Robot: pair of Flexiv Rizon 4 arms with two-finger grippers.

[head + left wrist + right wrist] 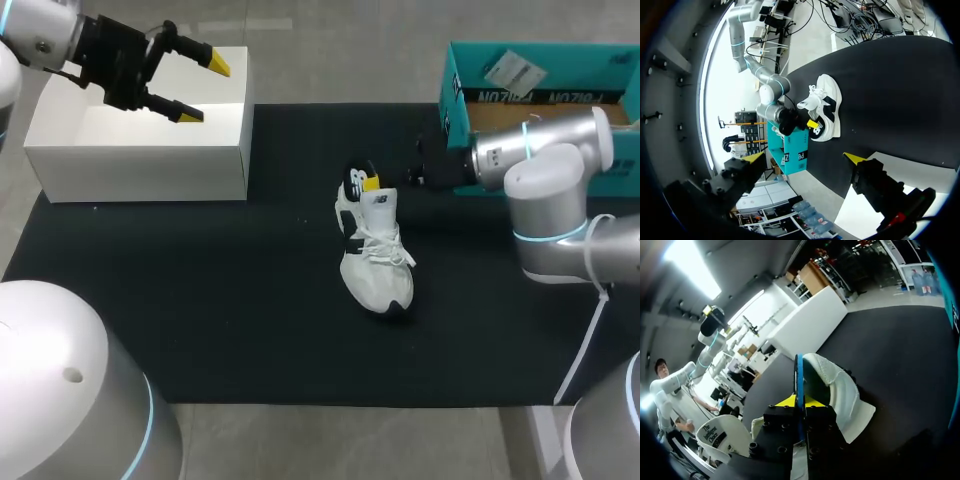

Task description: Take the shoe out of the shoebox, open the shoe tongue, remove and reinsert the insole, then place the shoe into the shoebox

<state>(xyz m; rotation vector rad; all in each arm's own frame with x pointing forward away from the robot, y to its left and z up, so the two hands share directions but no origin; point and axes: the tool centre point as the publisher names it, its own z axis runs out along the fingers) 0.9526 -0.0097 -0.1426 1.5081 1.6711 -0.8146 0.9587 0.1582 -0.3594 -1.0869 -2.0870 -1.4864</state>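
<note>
Head view, right end effector (372, 184) seemingly pinching insole (355, 179) in shoe (376, 258), left end effector (204, 88) spread aloft

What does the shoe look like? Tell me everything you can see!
The shoe is a white, fabric-looking sneaker with black patches, white laces and a dark toe tip. It sits on the black mat, outside the teal shoebox, toe pointing toward the robot. A dark insole stands up out of its heel opening, pinched between the fingers of the right gripper. Nothing else touches it.
</note>
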